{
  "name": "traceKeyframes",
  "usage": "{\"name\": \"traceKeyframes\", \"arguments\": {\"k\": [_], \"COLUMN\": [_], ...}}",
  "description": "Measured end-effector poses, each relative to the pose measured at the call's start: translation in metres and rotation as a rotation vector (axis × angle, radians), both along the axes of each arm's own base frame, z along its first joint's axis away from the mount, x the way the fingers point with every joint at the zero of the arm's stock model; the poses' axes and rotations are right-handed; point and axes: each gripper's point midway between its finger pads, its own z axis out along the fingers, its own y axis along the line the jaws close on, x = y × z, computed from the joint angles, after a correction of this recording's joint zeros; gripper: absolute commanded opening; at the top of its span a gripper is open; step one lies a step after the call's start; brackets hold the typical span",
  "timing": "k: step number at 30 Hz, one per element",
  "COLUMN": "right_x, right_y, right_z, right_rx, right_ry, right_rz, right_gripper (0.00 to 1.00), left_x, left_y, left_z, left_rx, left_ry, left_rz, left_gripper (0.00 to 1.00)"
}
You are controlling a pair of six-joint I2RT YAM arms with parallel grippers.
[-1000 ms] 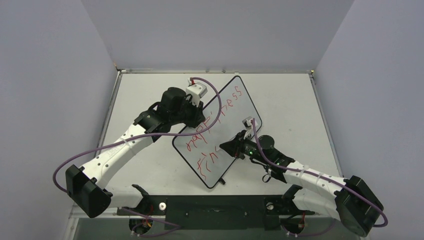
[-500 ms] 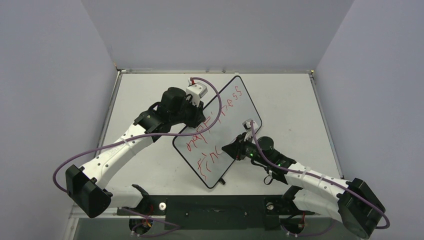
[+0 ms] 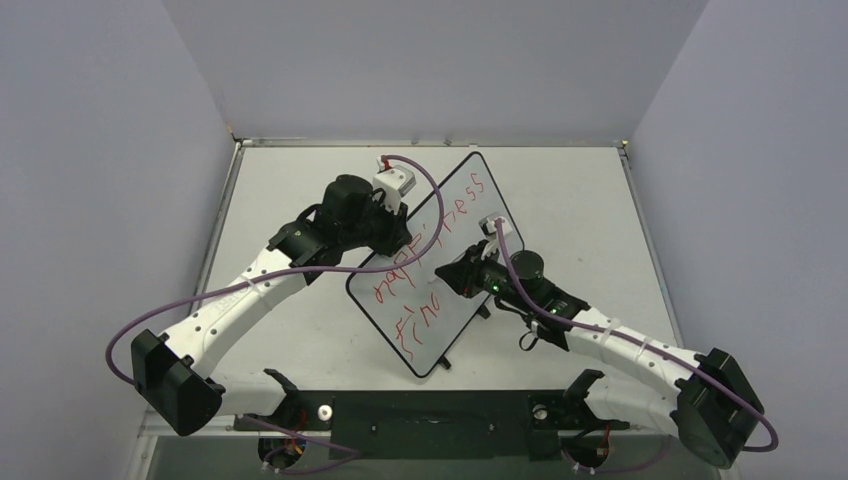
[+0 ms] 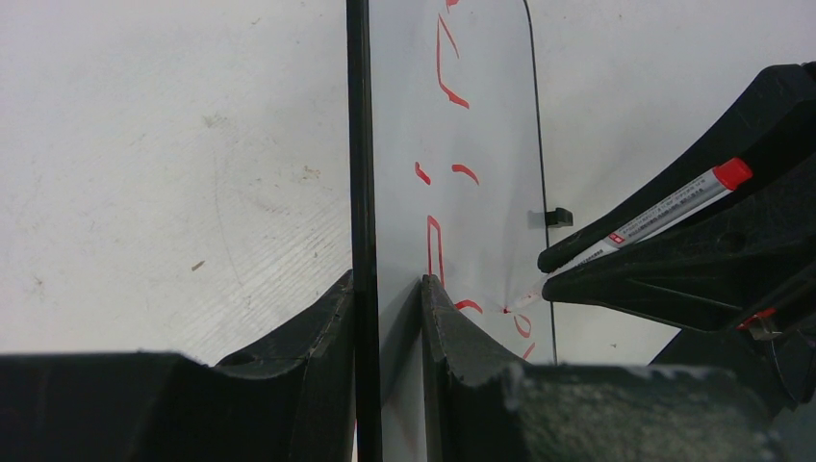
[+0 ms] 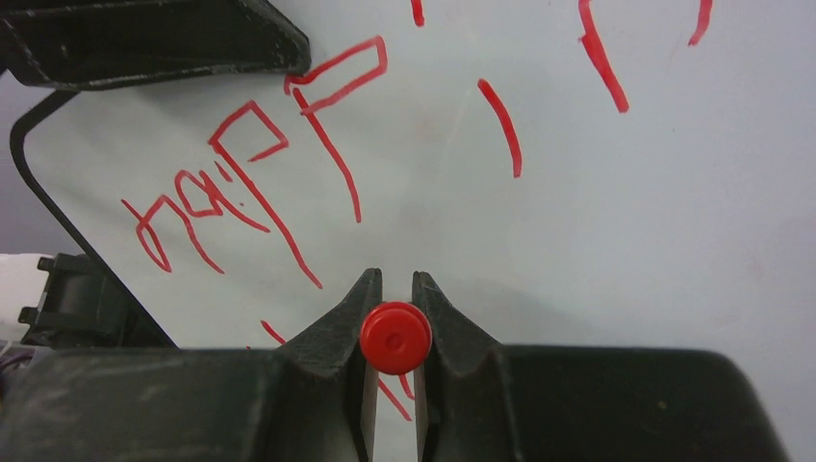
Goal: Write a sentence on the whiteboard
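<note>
Whiteboard: a glossy white rectangular whiteboard (image 3: 492,212) with a thin black rim and rounded corners is seen set diagonally over the matte white tabletop (image 3: 575,190), between the two arms; it is tilted up, not lying flat.
Sentence: thin, uneven red handwritten lettering (image 3: 425,258) is laid in two rough lines along the board's length; only scattered strokes are legible in the wrist views.
Left gripper: the left gripper (image 3: 397,238) is placed at the board's left long edge, and its black fingers (image 4: 327,318) are closed on that rim, one on each face of the board.
Right gripper: the right gripper (image 3: 462,276) is held over the board's middle, with its jaws narrowed onto a white-barrelled marker with a red end cap (image 4: 664,206).
Marker: the barrel is seen pinched between the right fingertips; in the left wrist view the tip is pressed against the board surface, just beside a red stroke.
</note>
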Motion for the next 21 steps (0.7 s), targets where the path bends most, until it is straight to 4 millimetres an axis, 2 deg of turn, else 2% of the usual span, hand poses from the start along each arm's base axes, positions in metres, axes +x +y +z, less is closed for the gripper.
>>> {"name": "traceKeyframes", "arguments": {"k": [6,11,16,21], "right_x": [0.008,0.009,0.008,0.002], "right_y": [0.007,0.008,0.007,0.003], "right_z": [0.012,0.013,0.010,-0.002], "right_rx": [0.009,0.010,0.011,0.004], "right_ry": [-0.013,-0.014,-0.014,-0.003], "right_rz": [0.000,0.000,-0.002,-0.003], "right_gripper": [0.00,0.00,0.00,0.00], "left_x": [0.000,0.000,0.000,0.000], "left_y": [0.000,0.000,0.000,0.001], "left_z": [0.000,0.000,0.000,-0.001], "left_rx": [0.001,0.001,0.001,0.004], "left_ry": [0.000,0.000,0.001,0.000], "left_rz": [0.000,0.001,0.001,0.006], "left_gripper": [0.00,0.00,0.00,0.00]}}
